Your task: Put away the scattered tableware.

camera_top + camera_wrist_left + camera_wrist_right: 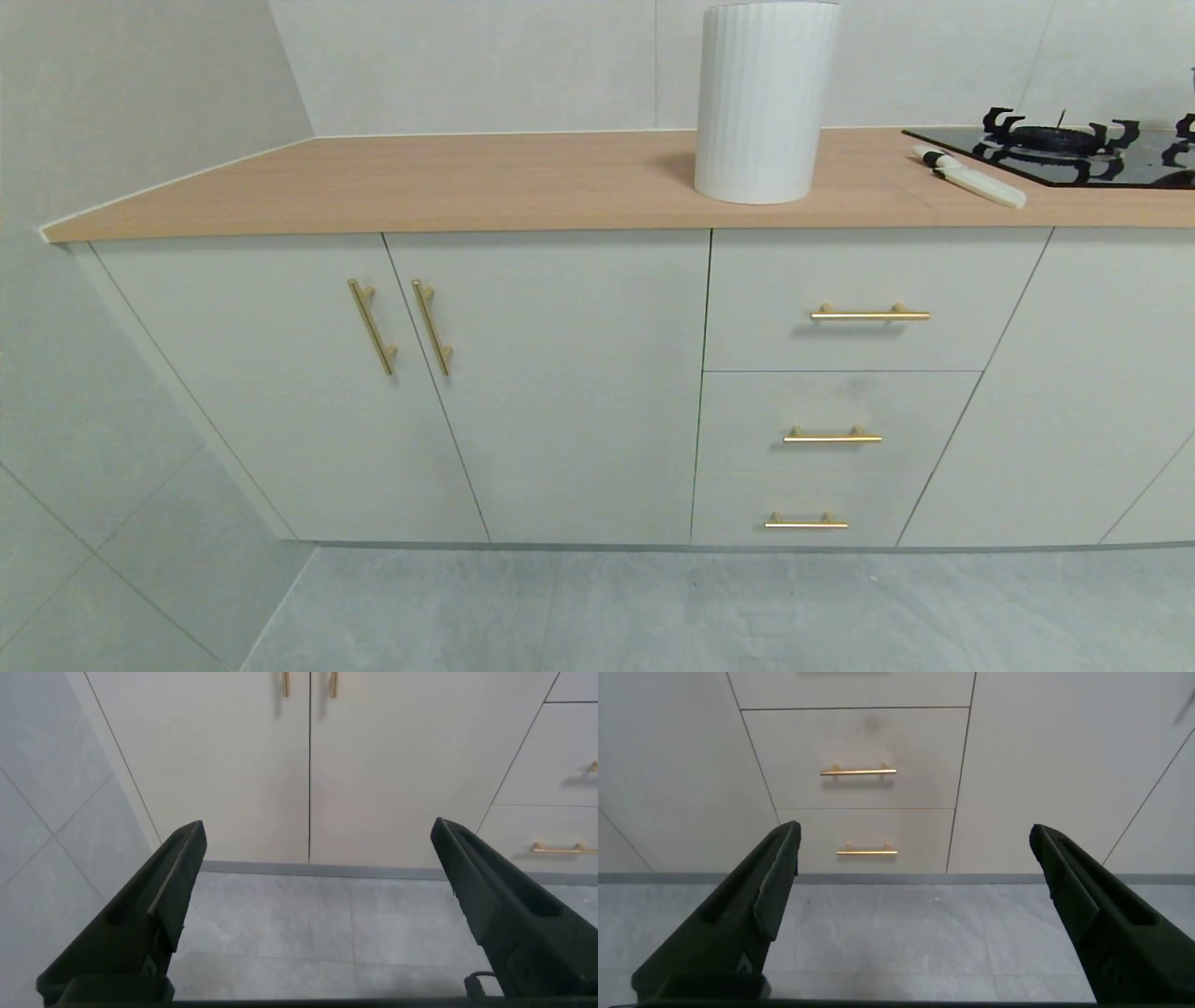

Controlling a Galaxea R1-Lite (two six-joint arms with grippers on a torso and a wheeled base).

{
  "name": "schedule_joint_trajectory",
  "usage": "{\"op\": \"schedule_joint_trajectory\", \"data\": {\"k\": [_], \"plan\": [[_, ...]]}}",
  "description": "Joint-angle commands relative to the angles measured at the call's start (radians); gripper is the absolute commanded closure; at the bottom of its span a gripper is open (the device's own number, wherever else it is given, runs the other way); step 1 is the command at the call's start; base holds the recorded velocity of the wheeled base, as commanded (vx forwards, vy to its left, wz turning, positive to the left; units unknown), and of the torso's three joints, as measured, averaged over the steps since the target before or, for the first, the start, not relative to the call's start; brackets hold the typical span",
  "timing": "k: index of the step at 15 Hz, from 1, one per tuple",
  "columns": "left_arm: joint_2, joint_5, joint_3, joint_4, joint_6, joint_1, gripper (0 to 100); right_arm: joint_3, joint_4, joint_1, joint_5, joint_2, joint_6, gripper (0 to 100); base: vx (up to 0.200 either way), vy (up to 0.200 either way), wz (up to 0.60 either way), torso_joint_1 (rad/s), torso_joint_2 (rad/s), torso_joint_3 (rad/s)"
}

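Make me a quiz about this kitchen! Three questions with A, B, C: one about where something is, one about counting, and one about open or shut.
1. Where is the knife?
A. On the floor
B. On the counter, beside the stove
C. Inside a cupboard

2. How many drawers are stacked one under another?
A. Two
B. Three
C. Five

3. How is the left gripper?
A. Open, holding nothing
B. Shut on a spoon
C. Shut on a cup

Answers:
1. B, it lies on the wooden top right next to the black burner.
2. B, three fronts sit one below the other, each with a gold bar.
3. A, its jaws stand wide apart with only floor showing between them.
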Motion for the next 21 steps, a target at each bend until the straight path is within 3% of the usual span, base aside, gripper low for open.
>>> {"op": "schedule_joint_trajectory", "data": {"k": [1,21], "plan": [[0.000,0.001,0.000,0.000,-0.003,0.000,0,0.000,0.000,0.000,0.000,0.003,0.000,0,0.200,0.000,0.00,0.007,0.00,0.007],[0.000,0.001,0.000,0.000,-0.001,0.000,0,0.000,0.000,0.000,-0.002,0.003,0.011,0,0.200,0.000,0.00,0.002,0.00,0.001]]}}
